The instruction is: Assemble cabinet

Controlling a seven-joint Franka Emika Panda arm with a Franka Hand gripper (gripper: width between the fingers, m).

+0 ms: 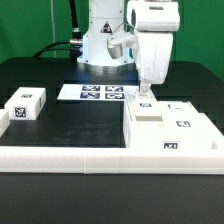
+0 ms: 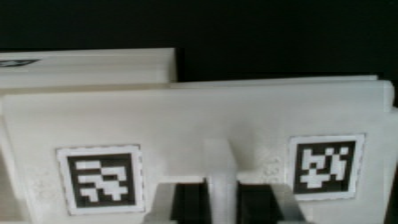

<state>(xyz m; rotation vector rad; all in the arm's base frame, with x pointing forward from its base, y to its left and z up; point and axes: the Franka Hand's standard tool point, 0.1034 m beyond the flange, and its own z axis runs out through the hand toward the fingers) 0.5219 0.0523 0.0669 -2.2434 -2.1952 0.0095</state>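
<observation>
Black counter (image 1: 70,128) carries the cabinet (image 1: 172,128) toward the exterior view's right, just behind the white rail (image 1: 60,155). The claw (image 1: 145,96) hangs at the cabinet's rear corner, touching it; it is clenched on part of the cabinet. A grip this near the edge could slip, and an off-centre push would likely skew the cabinet.

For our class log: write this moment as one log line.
fingers at cabinet | grip closed | block apart, exterior view's left
</observation>
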